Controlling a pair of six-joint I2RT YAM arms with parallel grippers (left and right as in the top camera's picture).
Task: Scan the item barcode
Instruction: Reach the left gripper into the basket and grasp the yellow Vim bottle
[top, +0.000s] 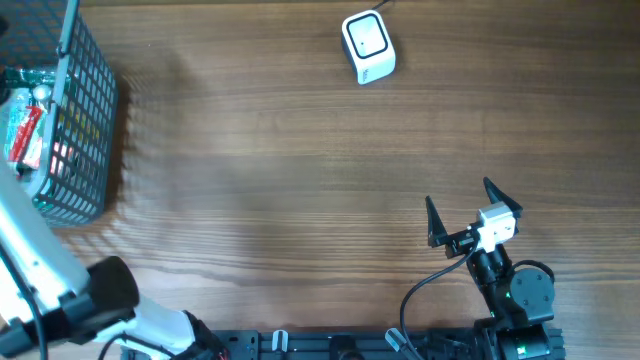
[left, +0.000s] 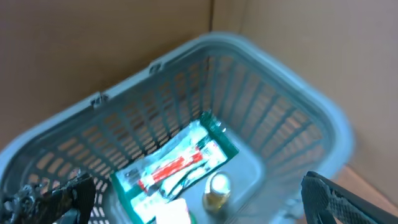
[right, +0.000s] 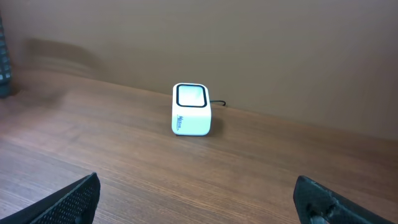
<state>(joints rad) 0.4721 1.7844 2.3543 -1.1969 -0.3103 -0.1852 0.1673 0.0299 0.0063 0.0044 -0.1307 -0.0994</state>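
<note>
Left pincer (left: 196, 199) open above basket (left: 292, 84) with green packet (left: 180, 162), gold-capped item (left: 217, 186)

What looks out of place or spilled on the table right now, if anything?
Nothing stands out. The basket stands upright at the left end of the table, with a green-edged packet and a small gold-topped item lying inside, nothing spilled. The white scanner sits upright at the far side.
</note>
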